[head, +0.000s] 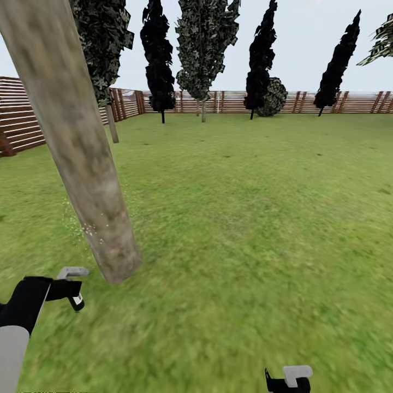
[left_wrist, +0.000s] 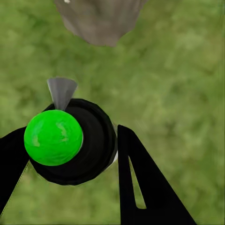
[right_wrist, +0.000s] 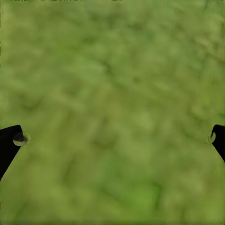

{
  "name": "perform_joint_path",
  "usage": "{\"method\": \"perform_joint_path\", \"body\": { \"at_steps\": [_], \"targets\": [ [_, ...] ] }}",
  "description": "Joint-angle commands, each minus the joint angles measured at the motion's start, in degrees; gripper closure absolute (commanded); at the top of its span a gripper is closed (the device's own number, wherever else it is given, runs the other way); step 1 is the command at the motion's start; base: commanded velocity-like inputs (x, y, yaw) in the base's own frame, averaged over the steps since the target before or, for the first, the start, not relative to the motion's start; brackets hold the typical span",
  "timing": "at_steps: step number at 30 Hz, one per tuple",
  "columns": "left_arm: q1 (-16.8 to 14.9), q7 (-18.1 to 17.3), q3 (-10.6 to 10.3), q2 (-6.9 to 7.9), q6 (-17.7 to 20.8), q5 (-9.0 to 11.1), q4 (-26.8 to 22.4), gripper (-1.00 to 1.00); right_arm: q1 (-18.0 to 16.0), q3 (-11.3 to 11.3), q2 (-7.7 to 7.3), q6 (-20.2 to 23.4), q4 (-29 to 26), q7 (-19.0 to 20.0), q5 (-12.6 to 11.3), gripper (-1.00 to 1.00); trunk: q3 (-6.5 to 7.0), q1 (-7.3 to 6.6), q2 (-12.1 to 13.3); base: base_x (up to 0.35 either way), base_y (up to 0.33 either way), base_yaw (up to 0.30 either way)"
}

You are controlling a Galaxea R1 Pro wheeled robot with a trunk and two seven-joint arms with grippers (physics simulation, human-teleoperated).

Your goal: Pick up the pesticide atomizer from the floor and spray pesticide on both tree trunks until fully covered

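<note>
Grass (head: 245, 229) runs out to a slatted fence (head: 22, 123) with dark trees (head: 158, 54) and a bush (head: 273, 97) along it. Your left gripper (left_wrist: 70, 154) is pinching the atomizer (left_wrist: 70, 140), its fingers (left_wrist: 140, 178) pressed against the dark body on both sides; from the wrist you look straight down on its green cap and grey nozzle (left_wrist: 62, 91), which points at the trunk (head: 76, 142). From the head, the atomizer sits low at left, just beside the trunk base, and whitish pesticide (head: 82, 226) flecks the bark and the air near its lower left edge.

Your right gripper (right_wrist: 112, 138) is spread wide over bare grass, holding nothing.

Watch the coverage: speckles show on a low patch only, so the upper trunk and far side look unsprayed. If you hold this angle, mist will likely drift past onto the grass. The trunk is close to the left arm, so swinging round it could knock the atomizer or loosen your grip.

Nothing lies between you and the open lawn. A paler trunk (head: 203, 112) stands near the fence, well apart from you.
</note>
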Motion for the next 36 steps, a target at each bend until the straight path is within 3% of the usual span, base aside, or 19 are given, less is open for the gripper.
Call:
{"method": "perform_joint_path", "body": {
  "at_steps": [1,4,7,11,16,21,28,36],
  "targets": [
    [0.1,0.1,0.1,-0.07,-0.3,0.1,0.0,1.0,0.0,0.0,0.0,0.0,0.0,0.0,0.0,-1.0,0.0,0.0,0.0,0.087,-0.043,0.191],
    [0.1,3.0,1.2,-0.04,-0.5,0.4,0.0,1.0,0.0,-0.1,0.0,0.0,0.0,0.0,0.0,-1.0,0.0,0.0,0.0,0.208,-0.138,0.26],
    [0.1,3.5,2.4,-0.16,-0.5,0.2,0.7,1.0,0.0,-0.1,-0.06,-0.1,0.0,0.0,0.0,-1.0,0.0,0.0,0.0,0.238,-0.162,0.043],
    [0.2,4.3,2.6,-0.09,-0.6,0.3,0.8,1.0,0.0,-0.1,-1.24,0.0,0.0,-0.1,0.0,-1.0,0.0,0.0,0.0,0.192,-0.212,0.002],
    [0.3,4.3,2.7,0.08,-0.4,0.2,0.8,1.0,0.0,-0.1,-1.32,0.0,0.0,-0.1,-0.1,-1.0,0.0,0.0,0.0,0.059,-0.254,0.0],
    [2.6,4.2,3.0,0.14,-0.5,0.3,0.4,1.0,0.0,-0.1,-1.24,0.0,0.0,-0.1,-0.1,-1.0,0.0,0.0,0.0,0.025,-0.266,0.041],
    [2.7,4.3,2.9,0.06,-0.5,0.3,0.6,1.0,0.0,-0.1,-1.23,0.0,0.0,-0.1,-0.1,-1.0,0.0,0.0,0.0,0.18,-0.234,0.25],
    [2.7,4.3,2.9,-0.03,-0.5,0.3,0.7,1.0,0.0,-0.1,-1.25,0.0,0.0,-0.1,-0.2,-1.0,0.0,0.0,0.0,0.217,-0.205,0.019]
  ]
}}
